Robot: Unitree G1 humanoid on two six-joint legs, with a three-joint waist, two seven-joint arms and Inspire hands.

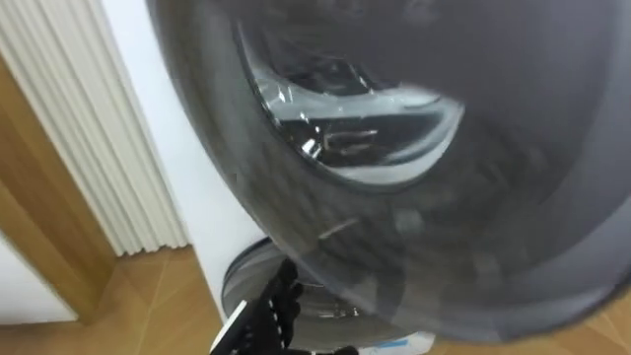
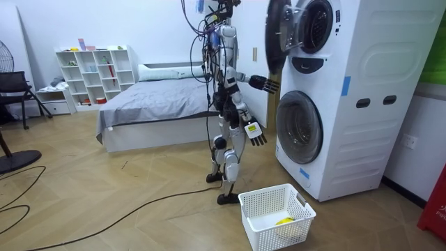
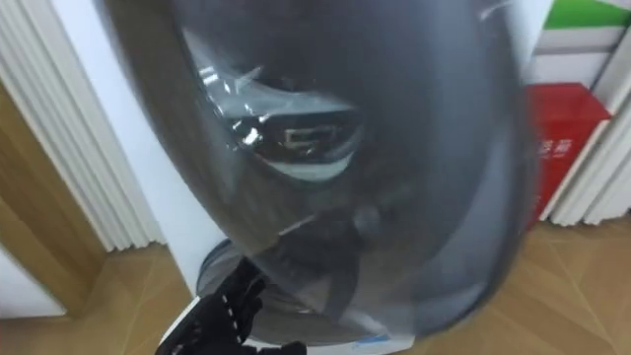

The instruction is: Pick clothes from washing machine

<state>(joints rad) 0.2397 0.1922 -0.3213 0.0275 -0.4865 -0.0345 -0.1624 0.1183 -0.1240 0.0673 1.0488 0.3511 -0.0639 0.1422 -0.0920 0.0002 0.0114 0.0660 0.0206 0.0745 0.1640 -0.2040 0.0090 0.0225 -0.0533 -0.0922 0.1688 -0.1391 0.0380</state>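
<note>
Although the task concerns clothes, none can be made out: the drum opening (image 2: 318,24) of the upper washing machine (image 2: 362,42) reads dark in the room view, and the load is judged to lie inside it. Robot stands on the wooden floor (image 2: 104,195) facing the stacked machines, with the open door (image 1: 414,197) swung out close before its head. Left hand (image 2: 267,84) is raised at the door's lower edge, fingers extended and holding nothing; contact with the door cannot be confirmed. Right hand hangs low in front of the lower machine's door (image 2: 300,127), fingers relaxed and empty. White basket (image 2: 289,236) sits on the floor just beside the robot's feet, with a small yellow item (image 2: 284,221) in it, nature undetermined. Assessment: laundry will be light and limp, possibly damp, clinging or tangled, and offers no rigid hold. Recommended grasp is a bunched fold nearest the drum's mouth, fingers closing well round the cloth and drawing slowly so trailing ends clear the rim.
</note>
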